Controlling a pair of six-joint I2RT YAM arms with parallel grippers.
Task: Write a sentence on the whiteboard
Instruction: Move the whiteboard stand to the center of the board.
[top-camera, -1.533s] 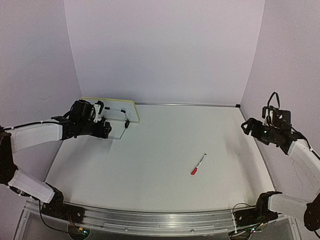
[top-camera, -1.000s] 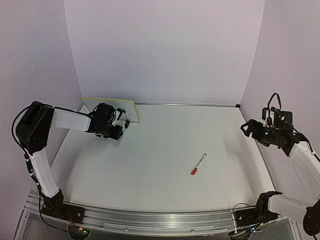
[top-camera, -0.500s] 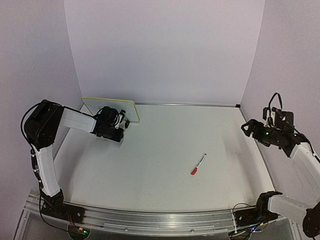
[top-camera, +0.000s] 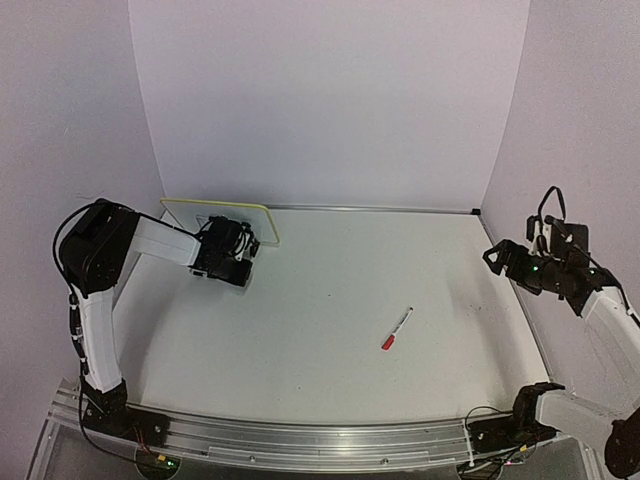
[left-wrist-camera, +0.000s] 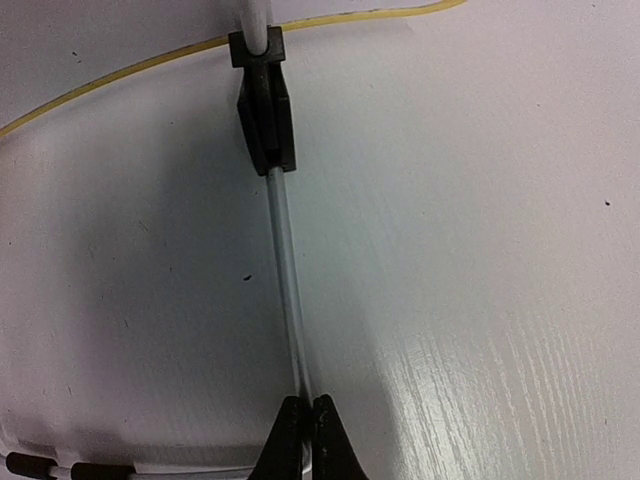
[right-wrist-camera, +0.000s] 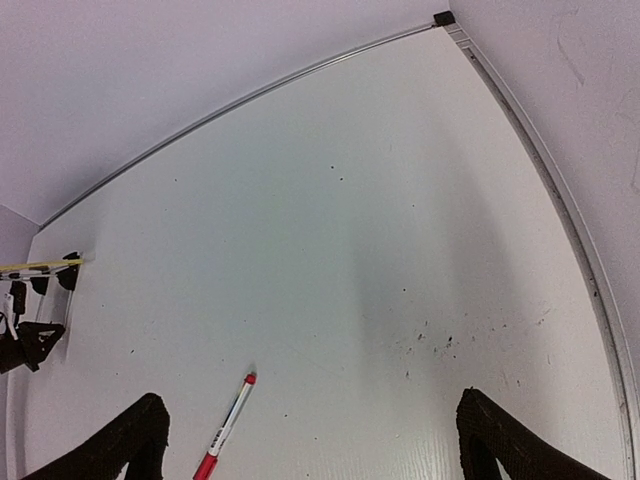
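While the whiteboard (top-camera: 195, 208) sits at the far-left corner of the counter (top-camera: 330, 270), with no writing legible from here, the left fingers (left-wrist-camera: 292, 440) have just swung in and pinched fully shut on its wire stand (left-wrist-camera: 285, 280), below the black clip foot (left-wrist-camera: 264, 115). Reads as repositioning the board, not writing yet. The marker (top-camera: 396, 328) lies untouched mid-counter, well apart from both arms. Off to the right, the right fingers (right-wrist-camera: 130, 440) hang spread wide, holding nothing. Likely next: drag board inward, then pen pickup.
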